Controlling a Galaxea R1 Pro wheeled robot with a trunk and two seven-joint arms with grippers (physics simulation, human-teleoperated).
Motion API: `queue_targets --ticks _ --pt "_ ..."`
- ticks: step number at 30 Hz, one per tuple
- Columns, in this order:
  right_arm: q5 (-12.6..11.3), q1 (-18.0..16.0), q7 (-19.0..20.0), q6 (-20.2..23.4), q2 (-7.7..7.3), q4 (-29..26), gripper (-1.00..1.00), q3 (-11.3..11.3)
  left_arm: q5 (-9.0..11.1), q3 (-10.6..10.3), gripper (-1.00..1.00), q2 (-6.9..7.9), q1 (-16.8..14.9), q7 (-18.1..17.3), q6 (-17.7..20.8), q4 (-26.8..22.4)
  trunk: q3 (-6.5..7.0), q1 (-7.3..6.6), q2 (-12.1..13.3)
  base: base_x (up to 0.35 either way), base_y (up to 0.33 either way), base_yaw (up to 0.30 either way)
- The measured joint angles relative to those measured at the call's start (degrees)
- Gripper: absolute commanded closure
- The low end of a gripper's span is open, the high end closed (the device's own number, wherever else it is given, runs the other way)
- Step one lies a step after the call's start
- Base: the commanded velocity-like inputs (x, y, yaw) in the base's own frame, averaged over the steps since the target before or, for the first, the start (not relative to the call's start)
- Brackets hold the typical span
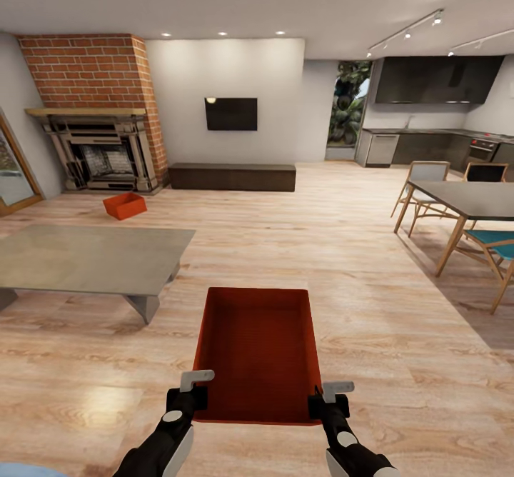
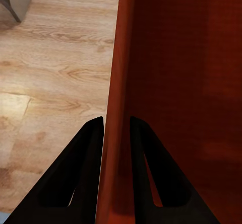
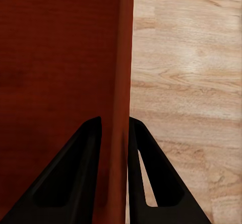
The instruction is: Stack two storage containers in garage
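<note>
I hold one red-orange storage container [image 1: 257, 352] out in front of me, above the light wood-plank floor of the living room. My left gripper [image 1: 194, 398] is shut on its near left wall [image 2: 115, 108], one finger on each side. My right gripper [image 1: 320, 405] is shut on its near right wall [image 3: 123, 83] the same way. The second storage container [image 1: 124, 205] lies tilted on the planks in front of the red brick fireplace [image 1: 100, 109], far from both grippers.
A low grey table [image 1: 86, 259] stands to my left. A dark low bench [image 1: 232, 176] runs along the far wall under a black screen. A dining table [image 1: 464, 202] with chairs is at the right, a kitchen behind it.
</note>
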Motion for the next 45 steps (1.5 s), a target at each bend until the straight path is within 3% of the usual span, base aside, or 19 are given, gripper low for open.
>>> queue_targets --ticks 13,31,45 --pt "0.2 0.0 -0.1 0.0 0.01 0.0 1.00 -0.1 -0.1 0.0 1.00 -0.01 0.0 0.0 0.0 0.0 0.04 0.00 0.0 0.000 0.000 0.000" --pt "0.2 0.0 -0.2 0.0 0.11 0.0 1.00 -0.1 -0.1 0.1 1.00 0.08 0.0 -0.2 0.0 0.0 3.27 -3.95 7.2 0.000 0.000 0.000" --pt "0.2 0.0 -0.1 -0.1 0.09 0.0 1.00 -0.2 -0.2 0.1 1.00 0.05 0.0 -0.2 0.0 -0.1 3.73 -3.96 7.2 0.000 0.000 0.000"
